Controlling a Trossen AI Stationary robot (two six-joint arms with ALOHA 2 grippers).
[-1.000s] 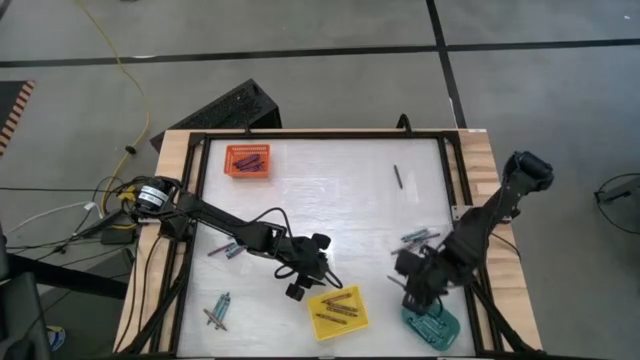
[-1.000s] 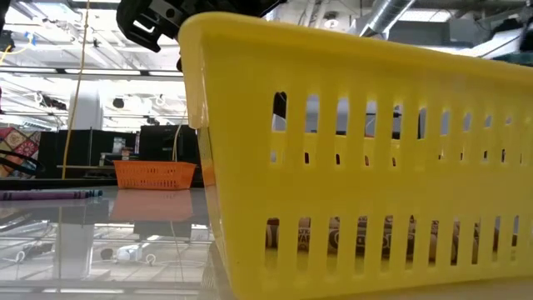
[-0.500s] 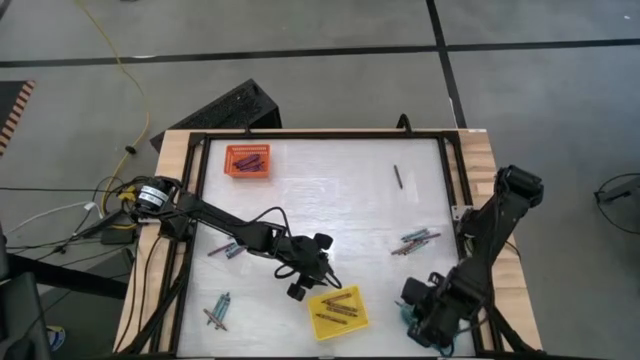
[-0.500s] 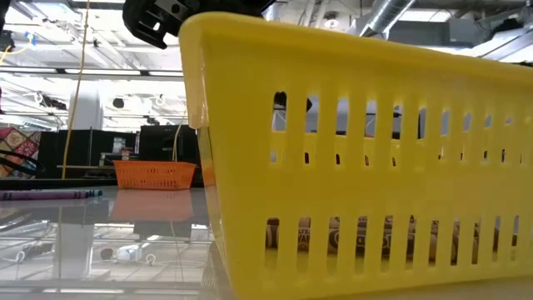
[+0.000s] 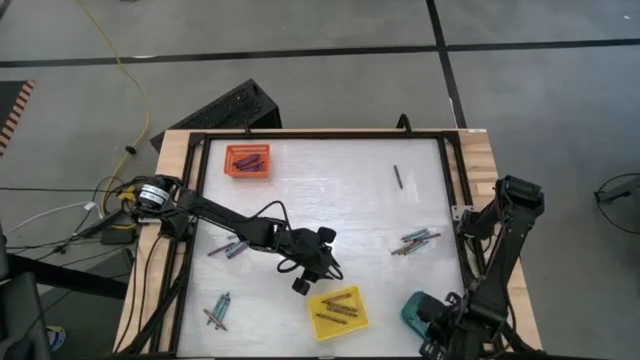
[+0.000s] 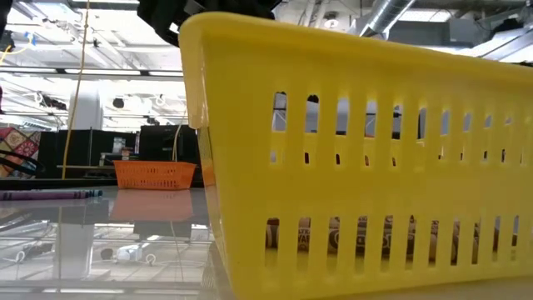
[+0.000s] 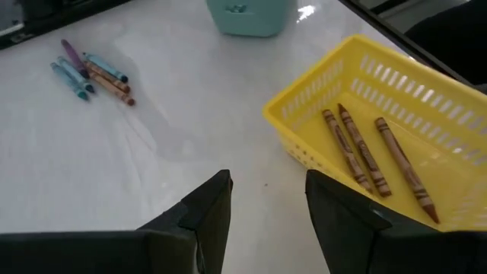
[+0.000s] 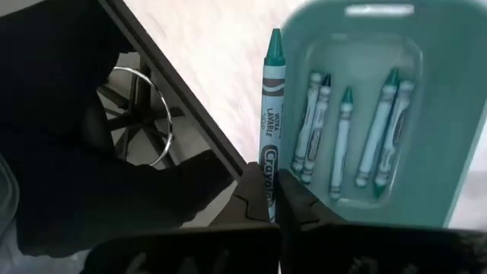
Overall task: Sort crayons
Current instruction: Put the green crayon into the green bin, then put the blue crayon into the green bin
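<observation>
Your right tool (image 8: 268, 199) is pinching paper-wrapped teal crayon (image 8: 269, 129) upright, just beside glossy teal tray (image 8: 449, 114) holding five teal crayons (image 8: 344, 141). Your left tool (image 7: 266, 205) is gaping wide, empty, above glossy white counter (image 7: 137, 167), near slotted yellow plastic tray (image 7: 304, 125) holding four brown crayons (image 7: 365, 152). Six loose crayons (image 7: 93, 72) are lying farther off.

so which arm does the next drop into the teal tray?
Right, likely. Its pincer is shut on a teal crayon right by the teal tray. The left pincer is open and empty beside the yellow tray.
</observation>
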